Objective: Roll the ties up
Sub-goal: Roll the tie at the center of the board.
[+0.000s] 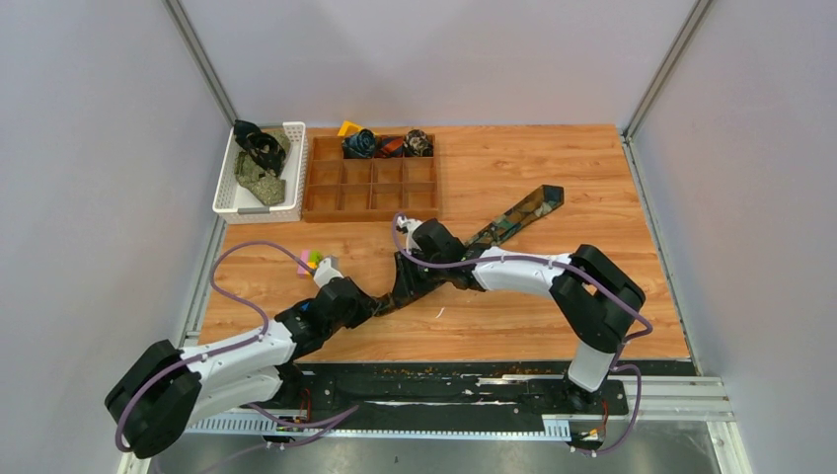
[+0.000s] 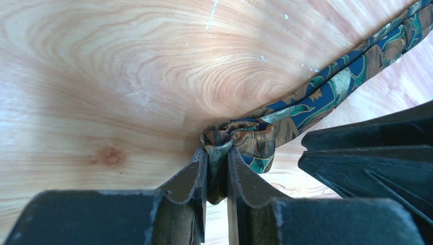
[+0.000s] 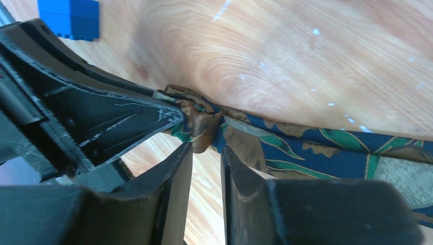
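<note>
Progress looks partial. Three rolled ties (image 1: pixel 362 144) sit in the tray's (image 1: pixel 373 193) far row at 12 o'clock. Loose ties (image 1: pixel 262 163) wait in the basket (image 1: pixel 252 211) at 11 o'clock. One tie (image 1: pixel 523 212) is in hand, stretched from table centre out toward 2 o'clock. Only its near end is bunched into a small first coil, so I judge nearly all its length is left to wind.

The left gripper (image 2: pixel 217 155) has its fingers pressed together on that bunched end. The right gripper (image 3: pixel 204 153) has its fingers close, a thin gap between them. The coil lies at their tips, but I cannot tell whether they grip it.

The top view alone shows the tray, the basket and the tie's full run, yet the arms hide the coil there. The left wrist view shows the pinch plainly. The right wrist view shows the coil between both tools, and a blue block (image 3: pixel 69 18) at 11 o'clock.
</note>
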Robot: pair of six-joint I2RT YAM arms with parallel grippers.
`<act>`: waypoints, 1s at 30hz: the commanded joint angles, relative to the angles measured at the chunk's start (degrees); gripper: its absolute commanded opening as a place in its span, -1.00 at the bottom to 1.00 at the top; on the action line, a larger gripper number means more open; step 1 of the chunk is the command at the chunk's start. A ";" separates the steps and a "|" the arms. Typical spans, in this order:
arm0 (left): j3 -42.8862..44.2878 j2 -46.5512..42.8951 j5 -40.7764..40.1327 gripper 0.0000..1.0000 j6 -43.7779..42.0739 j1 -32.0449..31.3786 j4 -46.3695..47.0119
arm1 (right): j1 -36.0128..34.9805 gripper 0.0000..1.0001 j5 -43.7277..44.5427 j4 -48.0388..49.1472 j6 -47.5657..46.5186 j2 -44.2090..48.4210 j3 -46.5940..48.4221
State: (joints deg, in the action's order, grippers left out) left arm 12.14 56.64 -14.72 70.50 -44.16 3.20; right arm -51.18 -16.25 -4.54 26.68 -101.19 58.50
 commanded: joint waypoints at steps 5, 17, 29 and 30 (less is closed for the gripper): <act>-1.37 -8.76 -3.57 -1.00 -2.80 -0.05 -13.43 | -4.82 -0.66 0.99 -1.40 1.14 -1.34 6.97; -2.08 -19.72 -6.30 -1.00 -2.13 -0.05 -21.66 | -6.30 -0.87 0.67 -0.73 1.99 -8.50 9.97; -1.46 -21.02 -5.70 -1.00 -2.03 -0.05 -22.37 | -6.26 -0.90 0.11 -0.35 2.10 -10.91 10.32; -1.28 -21.07 -5.51 -1.00 -2.05 -0.05 -22.41 | -6.26 -0.90 0.02 -0.21 2.16 -11.06 10.26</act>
State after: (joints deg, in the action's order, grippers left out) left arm 10.48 36.03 -19.20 69.10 -44.16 -17.85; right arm -57.21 -16.27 -6.09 28.42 -110.67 67.24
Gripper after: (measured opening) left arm 0.217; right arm 0.056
